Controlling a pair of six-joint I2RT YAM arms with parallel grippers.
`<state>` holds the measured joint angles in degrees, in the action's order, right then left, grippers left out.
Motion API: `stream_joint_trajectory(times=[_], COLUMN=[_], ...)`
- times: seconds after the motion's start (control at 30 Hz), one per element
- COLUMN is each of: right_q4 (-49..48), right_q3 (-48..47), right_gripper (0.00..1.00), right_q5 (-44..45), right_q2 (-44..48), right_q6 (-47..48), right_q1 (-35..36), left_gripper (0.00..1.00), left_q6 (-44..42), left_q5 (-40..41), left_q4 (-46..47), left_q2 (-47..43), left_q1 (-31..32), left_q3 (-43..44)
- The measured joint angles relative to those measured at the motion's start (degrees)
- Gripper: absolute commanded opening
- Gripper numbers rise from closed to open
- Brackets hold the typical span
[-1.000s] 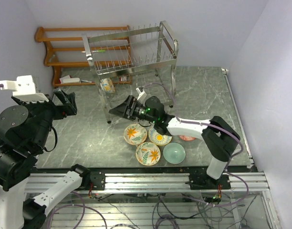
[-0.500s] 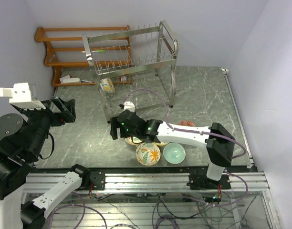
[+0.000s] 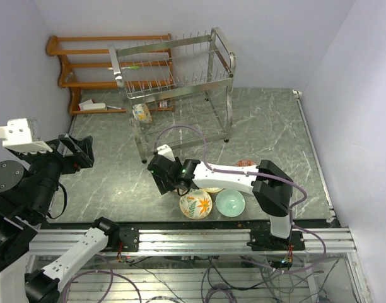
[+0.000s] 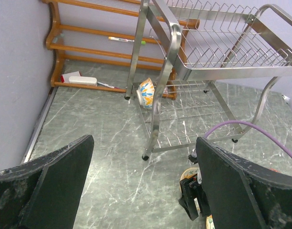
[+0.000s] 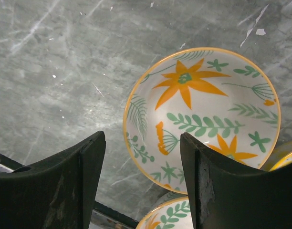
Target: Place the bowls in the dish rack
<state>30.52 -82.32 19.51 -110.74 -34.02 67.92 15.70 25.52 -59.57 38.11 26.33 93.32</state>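
My right gripper (image 3: 161,182) is open and hangs low over the leftmost floral bowl (image 5: 203,112), its jaws astride the bowl's near-left rim without touching it. That bowl is mostly hidden under the gripper in the top view. Another floral bowl (image 3: 195,204) and the pale mint bowl (image 3: 230,202) sit at the table's front. A third floral bowl (image 3: 212,189) and the red-patterned bowl (image 3: 246,164) are partly hidden by the arm. One floral bowl (image 3: 141,113) stands on edge in the lower tier of the steel dish rack (image 3: 174,69). My left gripper (image 3: 79,153) is open and empty, high at the left.
The orange-brown wooden shelf (image 3: 86,63) stands against the back wall behind the rack, with a small white object (image 4: 82,80) on the floor at its foot. The rack's leg (image 4: 146,156) and the purple cable (image 3: 180,132) are near the right arm.
My right arm has swung from beside the rack down and toward the table's front, onto the leftmost floral bowl. My left arm has barely moved.
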Motion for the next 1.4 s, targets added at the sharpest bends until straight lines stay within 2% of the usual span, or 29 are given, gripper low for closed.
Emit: stream_joint_trajectory(times=[0.33, 0.5, 0.53, 0.57, 0.63, 0.8, 1.03, 1.2, 1.4], right_q4=[1.2, 2.9, 3.2, 3.5, 3.9, 4.9, 2.9, -2.8, -11.7], right_q3=[-5.3, -6.2, -6.2, -6.3, -6.5, -8.3, -7.0, -3.0, 0.6], right_gripper=[0.52, 0.26, 0.2, 0.08, 0.01, 0.0, 0.0, 0.0, 0.0], right_q5=[-0.5, 0.5, 0.7, 0.6, 1.0, 3.5, -1.2, -12.1, -28.9], right_q2=[-6.3, -8.3, -8.5, -8.5, -8.6, -7.6, -4.8, 1.6, 7.3], right_q6=[4.6, 5.5, 5.5, 5.6, 6.0, 6.6, 5.4, 4.5, 2.4], right_q1=[0.0, 0.0, 0.0, 0.0, 0.0, 0.0, -0.9, -3.7, -10.4], left_gripper=[0.99, 0.99, 0.99, 0.99, 0.99, 0.99, 0.99, 0.99, 0.99], left_q6=[0.4, 0.3, 0.3, 0.3, 0.3, 0.1, -0.6, -1.2, -1.9], left_q5=[1.7, 2.1, 2.3, 2.3, 2.4, 2.4, 2.3, 2.3, 2.3], left_q4=[0.0, 0.0, 0.0, 0.0, 0.1, 0.2, 1.1, 1.4, 1.5], left_q2=[-0.3, -0.3, -0.3, -0.3, -0.3, -0.3, -0.3, -0.3, -0.3], left_q1=[0.0, 0.0, 0.0, 0.0, 0.0, 0.0, 0.0, 0.0, 0.0], left_q3=[-0.9, -1.4, -1.5, -1.6, -1.9, -3.0, -3.6, -3.6, -3.2])
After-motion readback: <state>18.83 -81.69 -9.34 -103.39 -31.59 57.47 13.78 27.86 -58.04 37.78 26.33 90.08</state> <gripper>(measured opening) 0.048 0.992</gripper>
